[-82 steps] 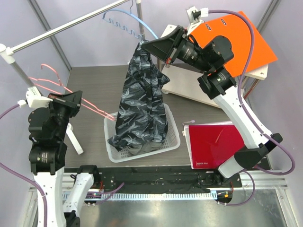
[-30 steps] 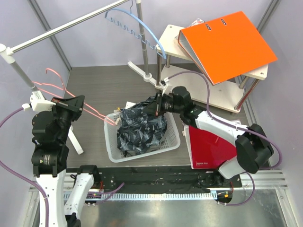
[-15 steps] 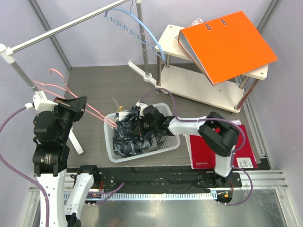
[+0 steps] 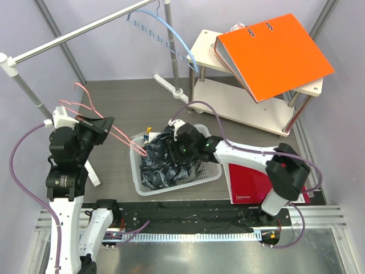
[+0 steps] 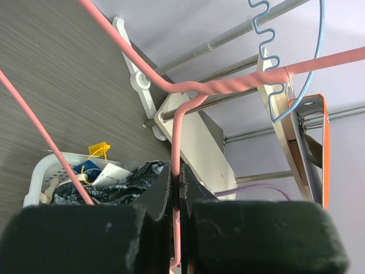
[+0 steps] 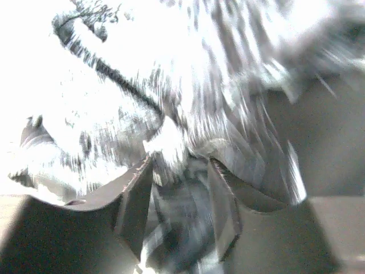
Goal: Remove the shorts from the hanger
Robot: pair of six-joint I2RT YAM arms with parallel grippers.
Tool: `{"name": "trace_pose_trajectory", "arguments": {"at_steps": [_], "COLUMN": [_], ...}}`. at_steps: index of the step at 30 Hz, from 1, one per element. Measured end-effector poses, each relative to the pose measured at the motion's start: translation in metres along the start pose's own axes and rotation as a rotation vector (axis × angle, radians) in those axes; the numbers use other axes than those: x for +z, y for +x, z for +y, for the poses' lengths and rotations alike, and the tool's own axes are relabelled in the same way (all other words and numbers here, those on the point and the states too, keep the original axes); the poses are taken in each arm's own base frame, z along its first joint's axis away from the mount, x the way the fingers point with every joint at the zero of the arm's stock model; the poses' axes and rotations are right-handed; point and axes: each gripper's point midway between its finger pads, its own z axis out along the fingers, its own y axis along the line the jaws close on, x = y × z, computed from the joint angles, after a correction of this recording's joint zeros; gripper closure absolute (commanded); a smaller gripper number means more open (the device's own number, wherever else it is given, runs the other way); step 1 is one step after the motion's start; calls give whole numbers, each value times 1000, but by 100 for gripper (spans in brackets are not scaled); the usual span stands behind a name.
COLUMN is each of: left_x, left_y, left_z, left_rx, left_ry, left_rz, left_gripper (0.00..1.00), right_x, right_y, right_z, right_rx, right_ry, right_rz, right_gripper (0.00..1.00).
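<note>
Pinching the pink hanger [image 5: 222, 85], left end effector [image 5: 177, 174] flanks the basket [image 4: 171, 190]; right end effector [image 6: 179, 194] gapes over shorts [image 4: 157, 165].

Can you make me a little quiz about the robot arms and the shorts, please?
1. True or false: the shorts hang on the blue hanger.
2. What does the left gripper hold? A) a red book B) the pink hanger C) a cable
3. Fill in: the binder on the shelf is ____.
Key: 1 false, the shorts lie in the white basket; 2 B; 3 orange.
</note>
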Motion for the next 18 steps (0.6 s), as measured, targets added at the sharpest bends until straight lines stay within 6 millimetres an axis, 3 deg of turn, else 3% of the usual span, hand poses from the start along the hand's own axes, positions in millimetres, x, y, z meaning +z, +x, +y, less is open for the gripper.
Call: {"name": "trace_pose_trajectory", "arguments": {"at_steps": [5, 10, 14, 18], "left_x": [-1, 0, 2, 2], "left_y": [0, 1, 4, 5], "left_z": [-3, -4, -2, -1], "left_rx": [0, -1, -13, -21], "left_ry": [15, 23, 19, 18], "left_rz": [1, 4, 16, 20], "left_gripper": [100, 99, 100, 100], "right_x": [-50, -87, -108, -138], "right_y": [-24, -46, -50, -54], "right_z": [5, 17, 43, 86], "right_rx": [-62, -111, -146, -205], "right_ry": [10, -35, -174, -376], "right_rz": [-60, -145, -180, -231], "right_gripper": [17, 11, 3, 2]}}
